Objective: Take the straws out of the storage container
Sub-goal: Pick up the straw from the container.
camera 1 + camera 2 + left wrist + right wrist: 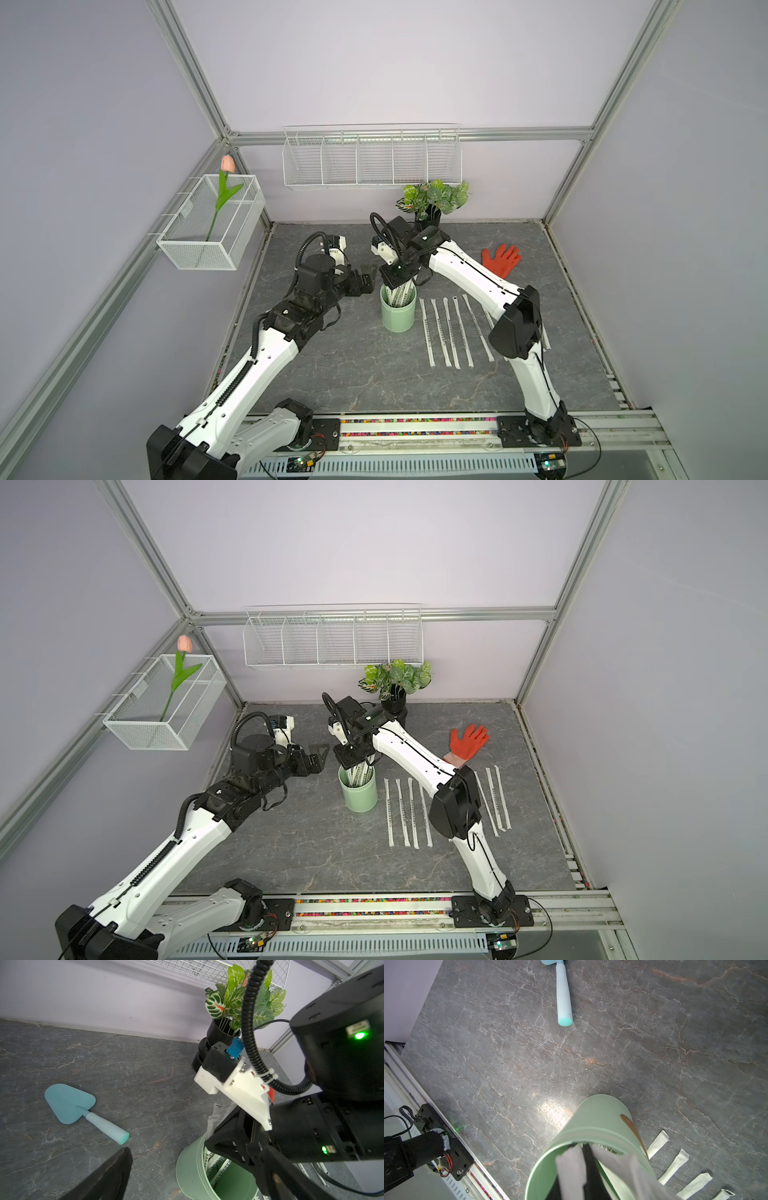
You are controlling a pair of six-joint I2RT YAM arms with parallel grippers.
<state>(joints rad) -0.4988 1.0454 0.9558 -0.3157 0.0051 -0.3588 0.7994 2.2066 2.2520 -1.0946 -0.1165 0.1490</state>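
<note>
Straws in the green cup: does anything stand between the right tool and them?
Nothing visible does. The right tool is at the mouth of the mint-green cup, with its tips down among the straws. The open left tool stands beside the cup, not in between.

Mint-green storage container (593,1124) on grey marble table (508,1053), seen close from above. Right gripper (588,1159): dark fingers pressed together inside its mouth, with blurred white straws (571,1167) either side. Several more wrapped straw ends (677,1161) lie flat just right of it. Pale teal trowel handle (564,995) well apart, left. Rail (396,1076) along near edge.
</note>
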